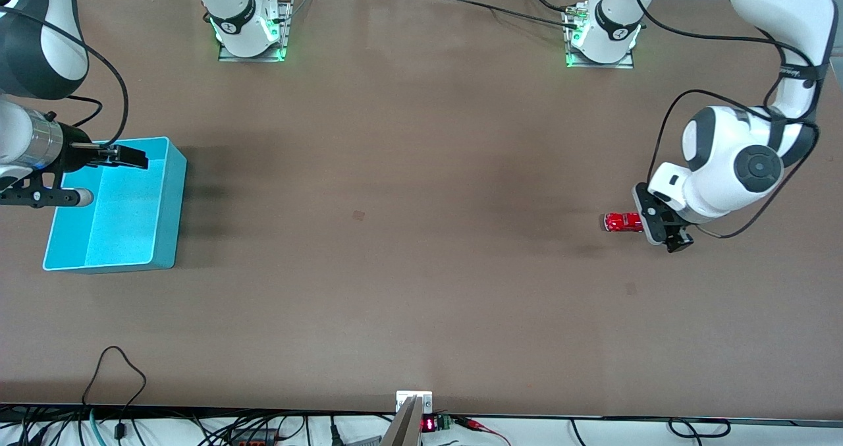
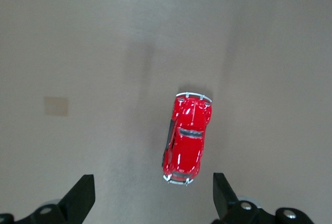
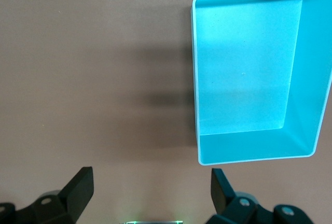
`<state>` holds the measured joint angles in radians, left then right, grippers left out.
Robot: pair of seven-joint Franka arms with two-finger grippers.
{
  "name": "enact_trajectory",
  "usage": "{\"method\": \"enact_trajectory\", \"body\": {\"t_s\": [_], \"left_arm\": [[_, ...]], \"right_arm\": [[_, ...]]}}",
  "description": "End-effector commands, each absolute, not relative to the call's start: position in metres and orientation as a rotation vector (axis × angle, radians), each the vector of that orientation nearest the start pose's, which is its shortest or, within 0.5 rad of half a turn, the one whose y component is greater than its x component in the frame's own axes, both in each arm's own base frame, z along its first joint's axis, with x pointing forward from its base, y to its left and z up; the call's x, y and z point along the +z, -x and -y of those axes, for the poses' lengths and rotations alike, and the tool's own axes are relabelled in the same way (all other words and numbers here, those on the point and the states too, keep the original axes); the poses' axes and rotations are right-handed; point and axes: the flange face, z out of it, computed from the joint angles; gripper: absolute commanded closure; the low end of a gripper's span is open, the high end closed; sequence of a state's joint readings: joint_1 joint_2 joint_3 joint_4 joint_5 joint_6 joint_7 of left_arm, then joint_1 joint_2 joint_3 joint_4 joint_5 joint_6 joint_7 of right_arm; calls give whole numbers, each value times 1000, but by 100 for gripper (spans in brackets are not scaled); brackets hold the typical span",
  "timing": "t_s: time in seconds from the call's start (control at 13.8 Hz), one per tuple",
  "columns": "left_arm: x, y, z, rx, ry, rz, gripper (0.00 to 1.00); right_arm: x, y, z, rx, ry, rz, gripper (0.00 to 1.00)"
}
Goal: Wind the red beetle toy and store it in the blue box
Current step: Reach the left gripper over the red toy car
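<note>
Brown matte table [image 1: 408,169] w/ faint scuffs; cables and electronics are running along its camera-side edge. Red beetle toy [image 1: 623,222] is sitting upright on the table toward the left arm's end: glossy red shell, silvery bumpers, dark windows. Left gripper [image 1: 664,230] is hovering just beside it, at the toy's 3 o'clock in front view, fingers spread wide, gripping nothing. Blue box [image 1: 170,199] is resting toward the right arm's end, nothing visible inside. Right gripper [image 1: 135,159] is waiting over its rim, fingers wide apart, nothing held.

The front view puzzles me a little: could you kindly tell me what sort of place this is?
Probably a robotics lab bench: two arms bolted to a bare brown table, cables and electronics along its edge, and only a red beetle toy and a blue box laid out.
</note>
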<state>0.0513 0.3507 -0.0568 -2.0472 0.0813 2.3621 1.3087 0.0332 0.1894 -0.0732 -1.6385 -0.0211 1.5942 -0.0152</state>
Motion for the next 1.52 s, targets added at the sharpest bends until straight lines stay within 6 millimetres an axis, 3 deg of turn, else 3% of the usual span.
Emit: {"method": "enact_trajectory", "body": {"t_s": [0.0,0.51,0.94,1.45], "left_arm": [[242,-573,1,86,2323,-2101,0],[200,-559,-1,30,2235,-2178,0],[196,-559,-11,30,2258,-2157,0],[192,-557,-11,38,2262,-2161,7]], "right_arm": [[486,-593,22,350,3151,-46,0],[472,-568,20,274,3145,-39,0],[471,-563,22,237,3145,-24,0],[469,-562,22,265,3134,-25,0]]}}
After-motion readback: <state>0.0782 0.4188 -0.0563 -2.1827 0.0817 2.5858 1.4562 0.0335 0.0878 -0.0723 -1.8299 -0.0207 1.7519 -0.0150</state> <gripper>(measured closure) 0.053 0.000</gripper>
